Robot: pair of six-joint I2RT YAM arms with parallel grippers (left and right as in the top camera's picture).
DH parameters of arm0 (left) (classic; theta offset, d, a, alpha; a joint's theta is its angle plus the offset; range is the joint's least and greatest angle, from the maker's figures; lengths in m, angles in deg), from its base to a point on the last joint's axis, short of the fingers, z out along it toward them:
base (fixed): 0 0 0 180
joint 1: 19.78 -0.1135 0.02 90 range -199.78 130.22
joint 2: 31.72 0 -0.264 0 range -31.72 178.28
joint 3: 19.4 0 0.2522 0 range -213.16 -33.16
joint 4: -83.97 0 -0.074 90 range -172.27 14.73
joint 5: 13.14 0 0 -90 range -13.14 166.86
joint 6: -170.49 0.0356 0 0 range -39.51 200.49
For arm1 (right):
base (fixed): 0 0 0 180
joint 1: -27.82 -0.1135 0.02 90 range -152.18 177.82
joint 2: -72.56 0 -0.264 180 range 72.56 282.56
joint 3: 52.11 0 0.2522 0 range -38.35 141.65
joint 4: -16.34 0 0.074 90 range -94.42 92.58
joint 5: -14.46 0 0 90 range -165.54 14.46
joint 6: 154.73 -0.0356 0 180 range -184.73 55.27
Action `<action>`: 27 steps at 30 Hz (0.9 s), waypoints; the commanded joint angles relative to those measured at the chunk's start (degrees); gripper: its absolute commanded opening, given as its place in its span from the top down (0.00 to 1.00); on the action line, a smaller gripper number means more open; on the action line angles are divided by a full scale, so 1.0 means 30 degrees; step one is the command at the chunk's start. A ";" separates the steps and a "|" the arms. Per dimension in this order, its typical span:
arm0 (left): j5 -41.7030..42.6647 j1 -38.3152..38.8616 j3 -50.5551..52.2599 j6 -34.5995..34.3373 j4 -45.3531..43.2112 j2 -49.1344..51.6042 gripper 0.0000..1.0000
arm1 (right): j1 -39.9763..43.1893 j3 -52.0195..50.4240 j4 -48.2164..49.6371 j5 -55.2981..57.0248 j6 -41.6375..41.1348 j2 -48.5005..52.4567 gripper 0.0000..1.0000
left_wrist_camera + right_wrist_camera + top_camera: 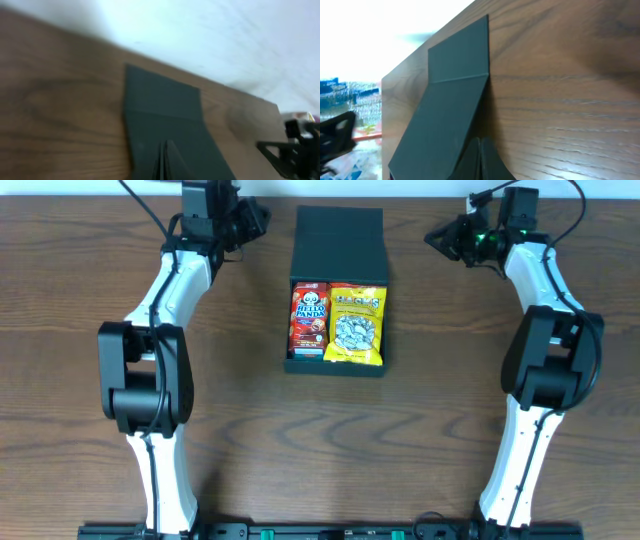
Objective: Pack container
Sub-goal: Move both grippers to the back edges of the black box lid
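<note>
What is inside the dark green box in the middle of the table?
Inside the container, two snack packs lie side by side: a red Hello Panda pack and a yellow bag. They cover its floor, so anything beneath them cannot be seen.

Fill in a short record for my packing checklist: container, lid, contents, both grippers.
container: dark teal box, middle of the wooden table
lid: open, flap lying back toward the far edge
contents: red Hello Panda pack on the left, yellow snack pack beside it on the right, both lying face up
left gripper: shut, nothing held, off the lid's far-left side
right gripper: shut, nothing held, off the lid's far-right side
</note>
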 commanded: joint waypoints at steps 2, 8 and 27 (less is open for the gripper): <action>0.0678 -0.0277 -0.0080 -0.1734 -0.0379 0.1719 0.94 | -0.0619 0.0189 0.0044 -0.0277 -0.0335 0.0364 0.99; 0.0415 -0.0430 -0.0080 -0.1974 -0.0226 0.2361 0.94 | -0.1209 0.0189 0.0627 -0.0029 -0.1683 0.1370 0.98; 0.1042 -0.0408 -0.0080 -0.2106 0.1931 0.2849 0.94 | -0.2586 0.0189 0.0525 -0.0233 -0.2732 0.2433 0.99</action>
